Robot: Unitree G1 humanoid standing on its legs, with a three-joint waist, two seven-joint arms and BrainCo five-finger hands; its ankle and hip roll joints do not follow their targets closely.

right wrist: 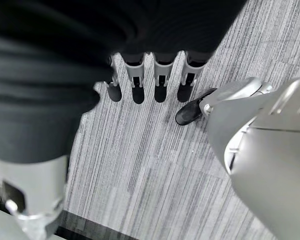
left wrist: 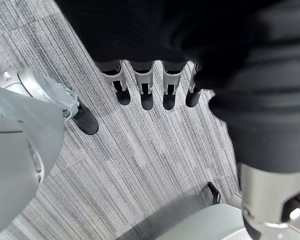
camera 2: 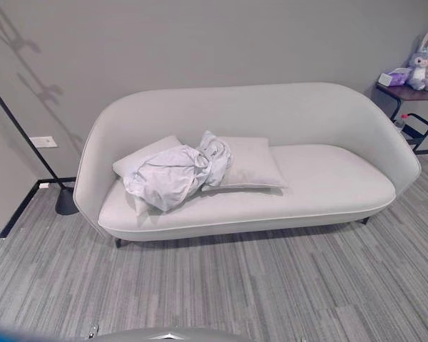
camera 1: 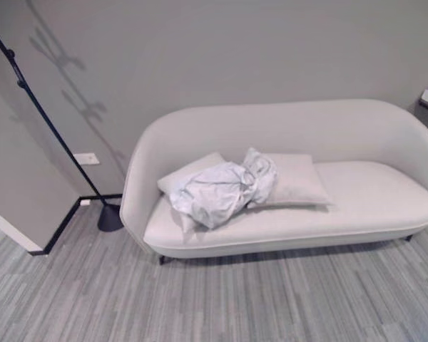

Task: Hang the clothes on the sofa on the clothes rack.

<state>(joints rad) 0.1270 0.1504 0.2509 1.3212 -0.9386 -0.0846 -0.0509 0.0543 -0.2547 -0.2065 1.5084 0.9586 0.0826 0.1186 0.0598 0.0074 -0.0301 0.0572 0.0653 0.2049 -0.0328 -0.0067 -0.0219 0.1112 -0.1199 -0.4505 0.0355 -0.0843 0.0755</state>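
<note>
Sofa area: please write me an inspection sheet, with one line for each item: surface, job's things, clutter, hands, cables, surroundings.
Surface: pale sofa, right half of the seat bare.
Job's things: crumpled white clothes on the left half of the seat, lying on two cushions; black clothes rack stands at the sofa's left end, nothing hanging on the part in view.
Clutter: nothing seen on the carpet.
Hands: left hand and right hand hang over the carpet, fingers straight, holding nothing.
Cables: nothing seen.
Surroundings: grey wall, wall socket, side table with plush rabbit to the right.
</note>
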